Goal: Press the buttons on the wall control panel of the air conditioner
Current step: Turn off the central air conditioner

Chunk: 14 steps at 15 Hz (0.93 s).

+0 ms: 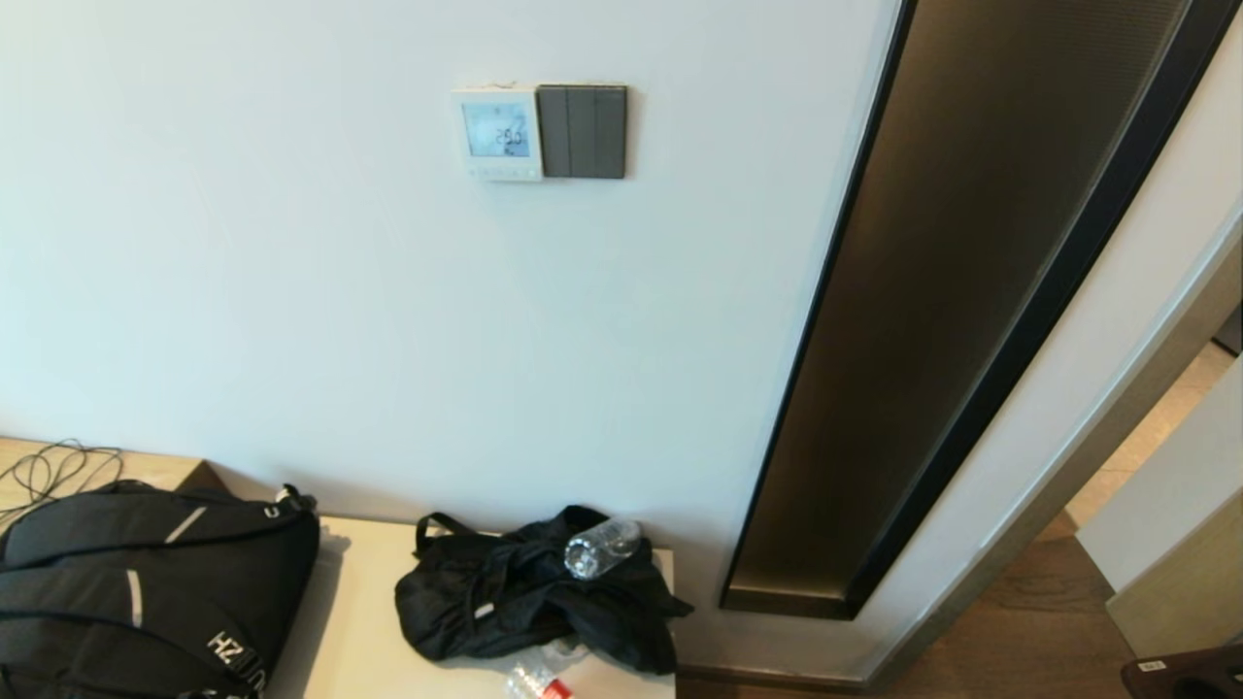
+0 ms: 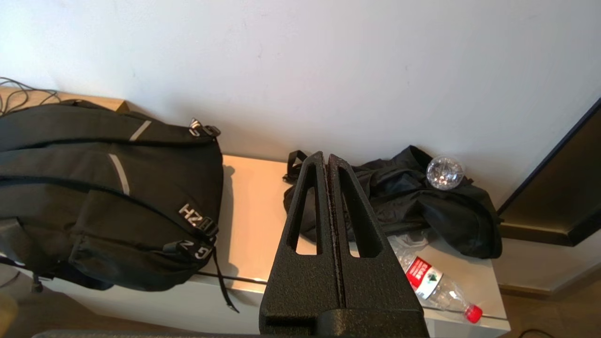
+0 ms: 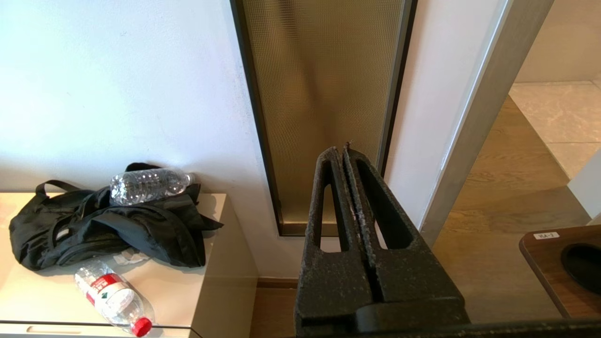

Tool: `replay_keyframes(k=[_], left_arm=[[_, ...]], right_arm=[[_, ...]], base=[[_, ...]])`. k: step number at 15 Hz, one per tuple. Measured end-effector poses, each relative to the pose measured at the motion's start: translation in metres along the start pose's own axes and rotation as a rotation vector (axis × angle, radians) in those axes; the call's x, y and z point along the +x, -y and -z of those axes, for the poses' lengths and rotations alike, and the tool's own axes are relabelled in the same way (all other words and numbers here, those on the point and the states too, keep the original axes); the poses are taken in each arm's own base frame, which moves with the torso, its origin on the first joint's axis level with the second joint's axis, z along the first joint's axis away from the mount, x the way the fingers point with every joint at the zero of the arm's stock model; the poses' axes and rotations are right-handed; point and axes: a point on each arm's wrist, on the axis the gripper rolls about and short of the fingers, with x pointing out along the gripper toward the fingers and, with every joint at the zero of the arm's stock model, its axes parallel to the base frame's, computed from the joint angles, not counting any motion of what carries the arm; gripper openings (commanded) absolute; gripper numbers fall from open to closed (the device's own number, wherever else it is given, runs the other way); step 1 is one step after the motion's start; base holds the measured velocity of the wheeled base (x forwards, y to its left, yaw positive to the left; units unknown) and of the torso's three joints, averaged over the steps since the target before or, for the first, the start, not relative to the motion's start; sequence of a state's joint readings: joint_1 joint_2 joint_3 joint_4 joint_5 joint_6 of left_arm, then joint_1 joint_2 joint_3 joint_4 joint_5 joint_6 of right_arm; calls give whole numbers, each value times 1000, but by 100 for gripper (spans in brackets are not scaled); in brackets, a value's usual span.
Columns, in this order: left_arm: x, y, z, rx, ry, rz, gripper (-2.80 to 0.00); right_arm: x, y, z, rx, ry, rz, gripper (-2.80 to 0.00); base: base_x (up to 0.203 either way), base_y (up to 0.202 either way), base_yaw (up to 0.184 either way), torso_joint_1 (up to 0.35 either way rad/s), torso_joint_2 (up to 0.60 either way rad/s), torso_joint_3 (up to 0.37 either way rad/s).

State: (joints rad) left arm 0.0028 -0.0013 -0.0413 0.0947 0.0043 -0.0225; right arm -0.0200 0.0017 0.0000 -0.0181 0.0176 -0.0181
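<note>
The air conditioner's wall control panel (image 1: 496,133) is a small white square on the wall, high in the head view, with a pale blue screen showing dark digits. Its row of tiny white buttons (image 1: 502,171) runs along its bottom edge. Neither arm shows in the head view. My left gripper (image 2: 327,157) is shut and empty, low down, pointing at the cabinet top and the wall. My right gripper (image 3: 342,150) is shut and empty, low down, pointing at the bronze wall strip. The panel is out of both wrist views.
A dark grey three-switch plate (image 1: 583,131) sits right beside the panel. Below, a cream cabinet (image 1: 354,621) carries a black backpack (image 1: 136,582), a black bag (image 1: 524,597) and two water bottles (image 1: 600,549). A dark-framed bronze strip (image 1: 932,320) and a doorway are to the right.
</note>
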Motion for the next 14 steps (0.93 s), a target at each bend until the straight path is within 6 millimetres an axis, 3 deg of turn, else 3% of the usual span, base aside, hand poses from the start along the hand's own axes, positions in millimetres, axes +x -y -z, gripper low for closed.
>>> replay_keyframes(k=[14], left_arm=[[0, 0, 0, 0, 0, 0, -280]], right_arm=[[0, 0, 0, 0, 0, 0, -280]], base=[[0, 0, 0, 0, 0, 0]])
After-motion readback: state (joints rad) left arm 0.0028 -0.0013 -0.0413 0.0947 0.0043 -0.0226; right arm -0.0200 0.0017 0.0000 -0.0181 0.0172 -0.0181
